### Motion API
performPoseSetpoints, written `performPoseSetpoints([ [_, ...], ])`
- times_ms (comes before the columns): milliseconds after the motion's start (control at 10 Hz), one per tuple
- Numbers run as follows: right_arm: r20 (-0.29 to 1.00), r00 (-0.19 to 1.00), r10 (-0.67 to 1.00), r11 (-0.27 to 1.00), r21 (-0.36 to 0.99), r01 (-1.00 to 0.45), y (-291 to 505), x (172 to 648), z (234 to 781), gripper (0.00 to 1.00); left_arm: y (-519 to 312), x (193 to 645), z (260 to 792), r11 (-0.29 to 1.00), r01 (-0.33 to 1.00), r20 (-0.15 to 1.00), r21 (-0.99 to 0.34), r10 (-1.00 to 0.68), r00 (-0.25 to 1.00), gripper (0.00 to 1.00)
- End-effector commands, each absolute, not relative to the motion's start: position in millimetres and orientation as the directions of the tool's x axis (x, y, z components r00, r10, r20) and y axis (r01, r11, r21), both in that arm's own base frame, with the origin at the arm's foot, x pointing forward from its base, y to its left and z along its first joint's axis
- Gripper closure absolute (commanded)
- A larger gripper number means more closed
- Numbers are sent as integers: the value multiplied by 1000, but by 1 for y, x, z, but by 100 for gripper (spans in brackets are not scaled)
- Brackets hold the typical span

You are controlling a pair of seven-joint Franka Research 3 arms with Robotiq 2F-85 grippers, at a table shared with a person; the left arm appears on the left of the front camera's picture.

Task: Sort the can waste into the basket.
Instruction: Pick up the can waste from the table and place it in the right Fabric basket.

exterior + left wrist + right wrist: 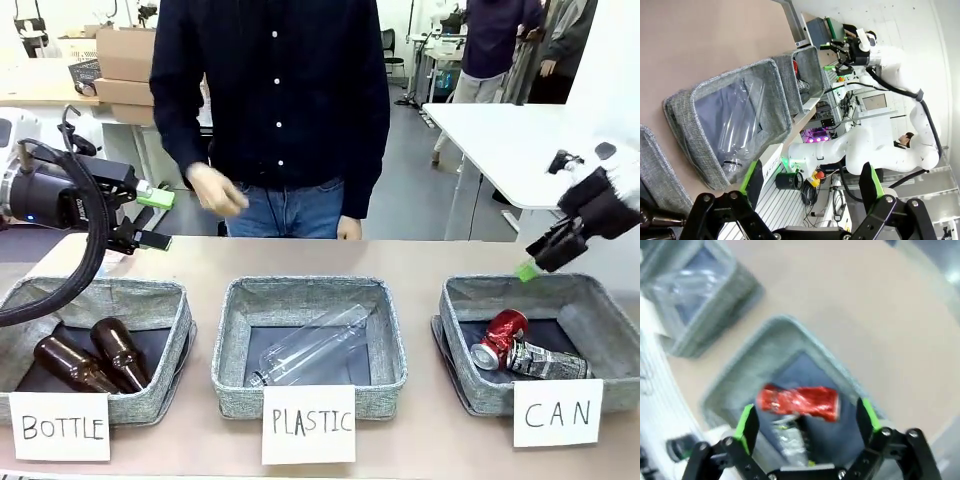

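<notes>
In the front view I see the red can (499,337) and the silver and black can (545,361) lying touching in the CAN basket (600,318), my right gripper (541,256) above its far rim, my left gripper (152,218) above the BOTTLE basket (152,296). My left wrist view shows spread, empty fingers (753,178). My right wrist view, blurred, shows fingers (747,423) spread over both cans.
</notes>
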State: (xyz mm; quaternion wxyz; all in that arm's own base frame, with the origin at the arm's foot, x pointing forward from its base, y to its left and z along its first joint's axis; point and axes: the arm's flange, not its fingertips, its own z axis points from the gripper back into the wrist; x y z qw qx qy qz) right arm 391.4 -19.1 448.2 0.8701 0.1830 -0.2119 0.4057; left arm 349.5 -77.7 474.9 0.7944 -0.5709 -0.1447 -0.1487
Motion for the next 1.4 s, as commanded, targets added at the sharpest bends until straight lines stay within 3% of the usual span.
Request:
performPoseSetpoints([
  [0, 240, 901, -361, 325, 938, -120, -30, 403, 505, 0, -76, 349, 476, 304, 403, 400, -863, -76, 913, 0],
  [100, 86, 855, -511, 78, 996, -53, -39, 400, 515, 0, -76, 349, 476, 304, 403, 400, -863, -76, 913, 0],
  [300, -128, 819, -559, -197, 980, 19, -44, 396, 519, 0, -76, 349, 476, 304, 403, 400, -863, -76, 913, 0],
  [400, 539, 756, 372, 499, 571, -653, -30, 388, 521, 0, -76, 349, 476, 304, 403, 400, -863, -76, 913, 0],
  [1300, 539, 756, 372, 499, 571, -653, -30, 388, 521, 0, -76, 349, 476, 304, 403, 400, -863, -76, 913, 0],
])
